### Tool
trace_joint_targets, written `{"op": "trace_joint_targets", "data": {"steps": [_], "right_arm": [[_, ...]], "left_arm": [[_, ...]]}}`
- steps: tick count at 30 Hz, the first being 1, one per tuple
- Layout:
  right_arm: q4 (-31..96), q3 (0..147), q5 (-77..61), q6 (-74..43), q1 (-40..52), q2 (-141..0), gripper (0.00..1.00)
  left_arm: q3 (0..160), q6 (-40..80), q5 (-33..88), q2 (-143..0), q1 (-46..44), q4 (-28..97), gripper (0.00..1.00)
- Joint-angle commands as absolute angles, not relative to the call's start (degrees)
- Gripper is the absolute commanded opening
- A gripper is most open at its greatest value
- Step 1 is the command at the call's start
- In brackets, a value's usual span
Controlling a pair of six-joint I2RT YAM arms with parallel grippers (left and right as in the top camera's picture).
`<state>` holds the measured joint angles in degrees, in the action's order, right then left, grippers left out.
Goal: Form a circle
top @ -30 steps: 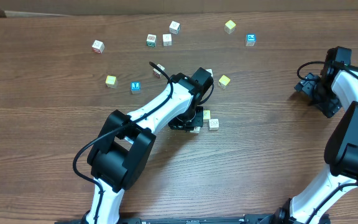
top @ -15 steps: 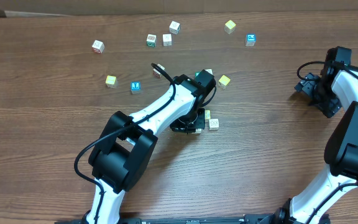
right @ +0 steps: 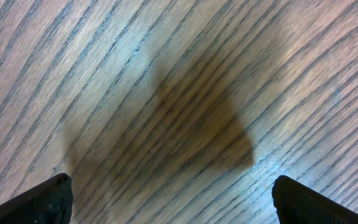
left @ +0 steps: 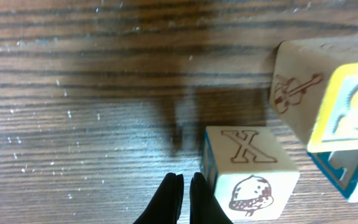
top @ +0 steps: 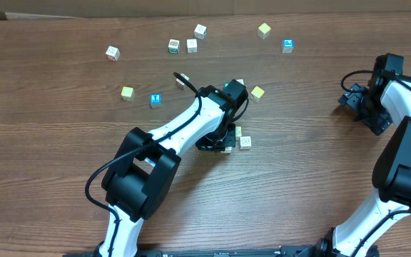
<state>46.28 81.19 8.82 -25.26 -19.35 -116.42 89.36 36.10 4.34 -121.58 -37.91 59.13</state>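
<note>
The circle [top: 245, 142] sits mid-tabletop, three cubes bunched tight, partly under the left arm [top: 184, 121]. The left fingers [left: 169, 208], pressed together, stand just beside its X cube [left: 248, 168]; the right fingers [right: 51, 202] spread wide, far right. Farther off, loose cubes [top: 192, 46] lie scattered, so the ring looks likely unfinished

left wrist view, lower centre: white cube [left: 248, 163] | one face shows a brown outlined capital "X" | face below it: acorn-like drawing, no words | neighbouring cube [left: 297, 87], upper right: violin drawing, no lettering | blue-edged cube [left: 347, 174], lower right: mark cut off, unreadable | overhead view: scattered cubes [top: 192, 46] too small to read
</note>
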Motion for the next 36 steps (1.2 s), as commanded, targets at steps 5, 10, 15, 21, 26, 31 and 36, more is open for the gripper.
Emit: {"op": "trace_joint_targets", "data": {"steps": [5, 10, 15, 21, 26, 31, 36], "right_arm": [[46.11, 80.97, 8.95, -25.47, -19.25, -114.87, 1.0], [46.11, 80.97, 8.97, -25.47, -19.25, -114.87, 1.0], [46.11, 80.97, 8.95, -25.47, -19.25, -114.87, 1.0], [46.11, 80.97, 8.95, -25.47, -19.25, -114.87, 1.0], [46.11, 80.97, 8.95, -25.47, -19.25, -114.87, 1.0], [46.11, 80.97, 8.97, -25.47, -19.25, -114.87, 1.0], [46.11, 80.97, 8.97, -25.47, -19.25, -114.87, 1.0]], "left_arm": [[89.21, 35.94, 4.03, -121.08, -38.39, 61.56, 0.04], [89.21, 35.97, 4.29, -121.08, -38.39, 62.17, 0.04], [89.21, 36.01, 4.4, -121.08, -38.39, 60.8, 0.04], [89.21, 36.03, 4.56, -121.08, -38.41, 59.92, 0.04], [89.21, 36.03, 4.54, -121.08, -38.39, 59.59, 0.04], [89.23, 36.23, 4.56, -121.08, -38.41, 59.11, 0.04], [89.21, 36.25, 4.54, -121.08, -38.41, 59.11, 0.04]]}}
